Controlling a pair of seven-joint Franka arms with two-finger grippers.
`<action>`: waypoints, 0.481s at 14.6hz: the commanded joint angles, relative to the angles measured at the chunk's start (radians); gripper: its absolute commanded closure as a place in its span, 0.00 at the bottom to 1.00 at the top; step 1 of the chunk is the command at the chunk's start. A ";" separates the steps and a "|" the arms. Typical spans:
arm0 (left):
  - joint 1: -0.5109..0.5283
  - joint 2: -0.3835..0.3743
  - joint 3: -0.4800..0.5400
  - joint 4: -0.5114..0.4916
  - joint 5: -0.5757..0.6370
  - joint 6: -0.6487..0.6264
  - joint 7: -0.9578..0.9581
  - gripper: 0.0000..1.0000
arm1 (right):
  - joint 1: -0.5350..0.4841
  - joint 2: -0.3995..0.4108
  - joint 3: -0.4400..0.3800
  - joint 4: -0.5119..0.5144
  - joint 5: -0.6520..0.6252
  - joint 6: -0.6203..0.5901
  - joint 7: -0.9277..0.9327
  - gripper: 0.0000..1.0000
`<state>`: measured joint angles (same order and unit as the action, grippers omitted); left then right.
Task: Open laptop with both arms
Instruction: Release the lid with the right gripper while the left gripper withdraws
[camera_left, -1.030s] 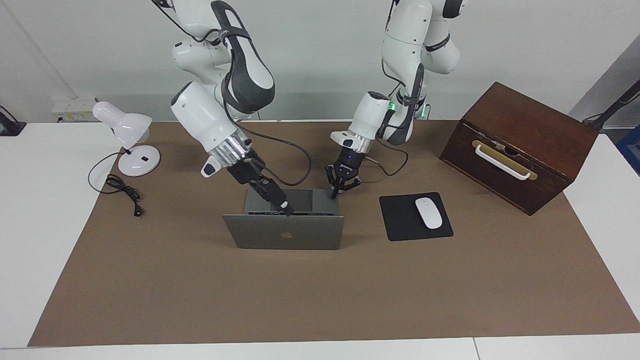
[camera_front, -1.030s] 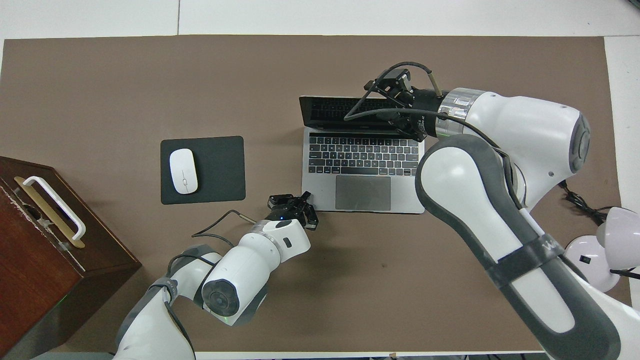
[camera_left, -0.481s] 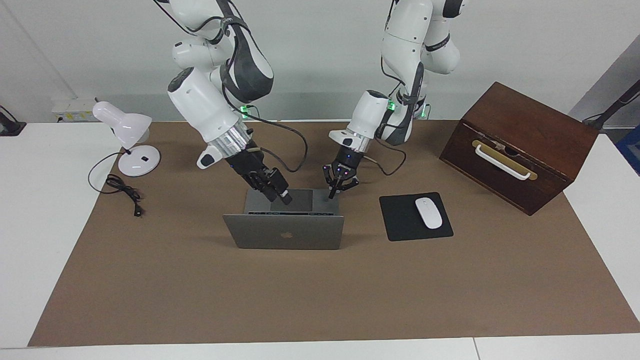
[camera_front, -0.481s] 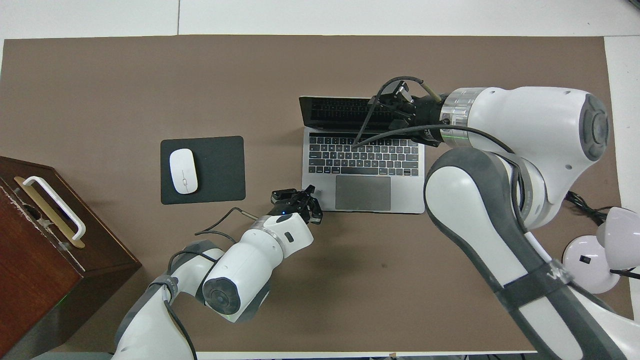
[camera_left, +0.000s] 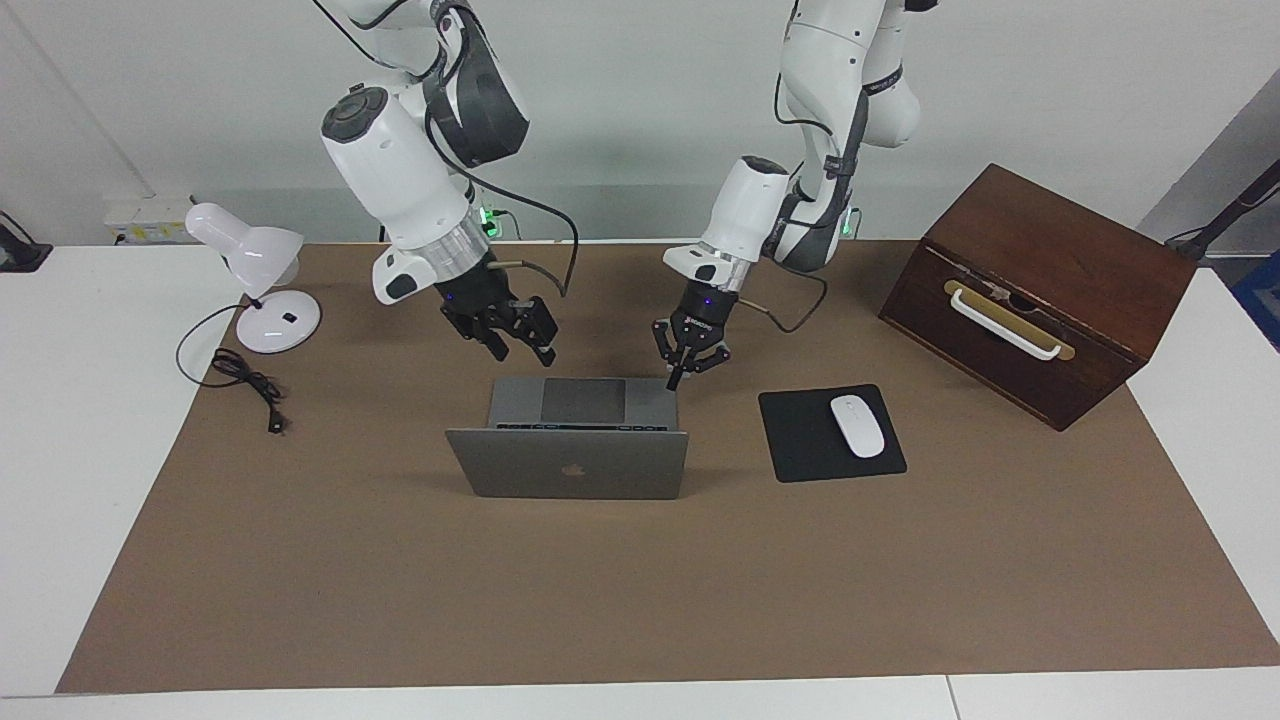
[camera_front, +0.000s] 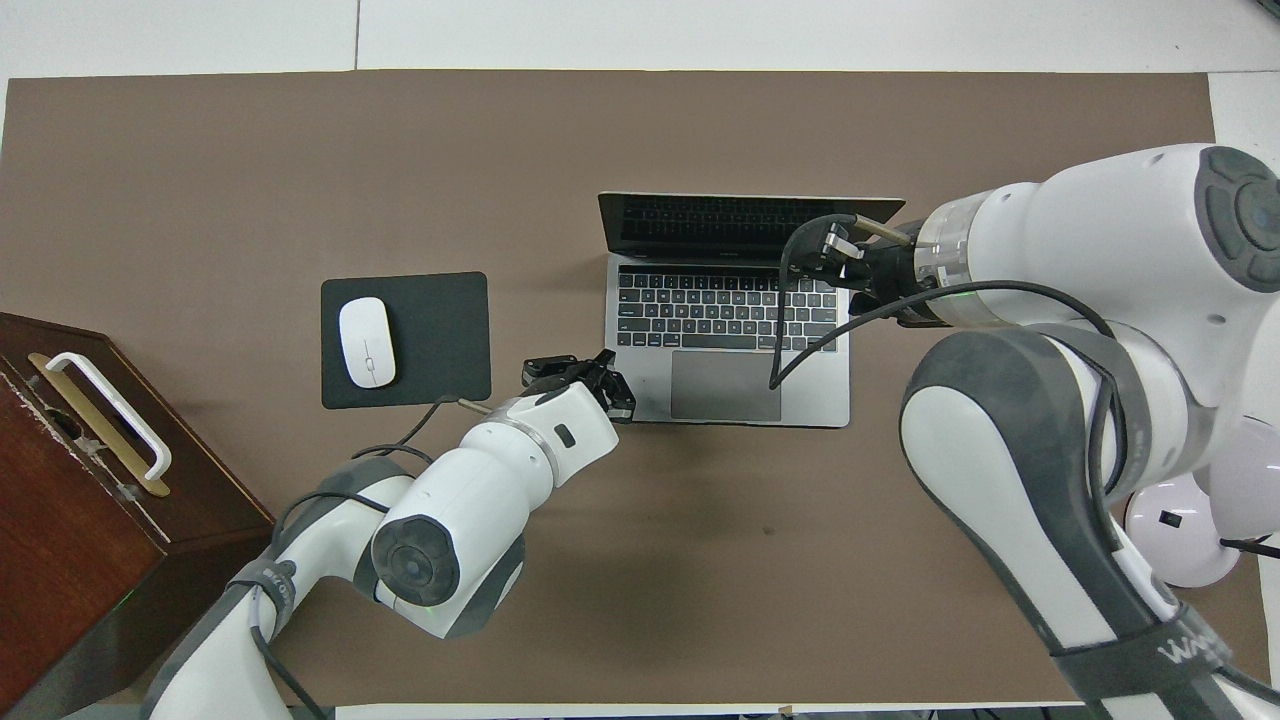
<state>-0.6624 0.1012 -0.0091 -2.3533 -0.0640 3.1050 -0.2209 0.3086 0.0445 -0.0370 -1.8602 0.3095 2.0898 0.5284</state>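
Now the laptop (camera_left: 570, 462) stands open mid-table, so I judge the job nearly done: my left gripper (camera_left: 678, 380) pinched together over its corner, my right gripper (camera_left: 519, 343) seemingly parted above it, both should retreat.

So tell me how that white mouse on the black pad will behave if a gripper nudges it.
The white mouse looks small with a smooth, glossy, rounded shell, so it would probably be light and slip from a pinch. It lies loose and flat on the black pad, so a nudge likely slides it rather than tips it. The thin pad might shift too.
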 joint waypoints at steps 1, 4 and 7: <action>0.024 -0.058 -0.005 0.083 -0.005 -0.213 -0.002 1.00 | -0.039 -0.029 0.008 -0.007 -0.073 -0.083 -0.085 0.21; 0.047 -0.083 -0.003 0.173 -0.004 -0.400 0.006 1.00 | -0.063 -0.049 0.008 -0.007 -0.153 -0.177 -0.218 0.20; 0.092 -0.112 -0.003 0.265 -0.002 -0.611 0.069 1.00 | -0.092 -0.069 0.009 -0.007 -0.203 -0.224 -0.330 0.19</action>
<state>-0.6063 0.0142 -0.0076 -2.1471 -0.0638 2.6331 -0.2057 0.2433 0.0030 -0.0375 -1.8599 0.1428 1.8977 0.2740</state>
